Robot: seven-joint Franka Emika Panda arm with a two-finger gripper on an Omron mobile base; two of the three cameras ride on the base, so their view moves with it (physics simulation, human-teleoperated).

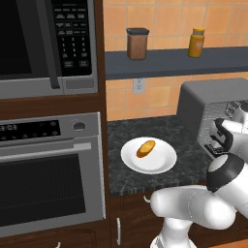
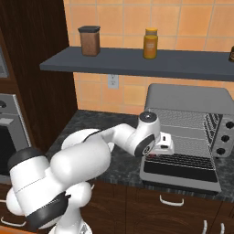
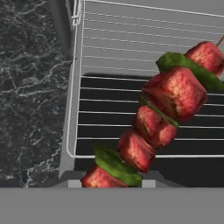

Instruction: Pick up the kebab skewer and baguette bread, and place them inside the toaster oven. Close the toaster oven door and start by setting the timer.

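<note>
My way into the toaster oven (image 2: 192,123) at right of the right base view is open: its door (image 2: 180,172) lies flat and the wire rack (image 3: 144,100) is bare. The kebab skewer (image 3: 162,118) crosses the hand view's lower right. Desk (image 1: 145,133) around the plate (image 1: 162,162) is bare.

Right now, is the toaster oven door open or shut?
Open: the toaster oven door lies folded down flat, wire rack exposed.

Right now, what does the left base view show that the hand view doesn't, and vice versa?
Left base alone: baguette on the white plate, microwave, wall oven, two jars on the shelf. Hand view alone: kebab skewer, close up over the wire rack. Both share the toaster oven, door down, and the dark counter.
</note>
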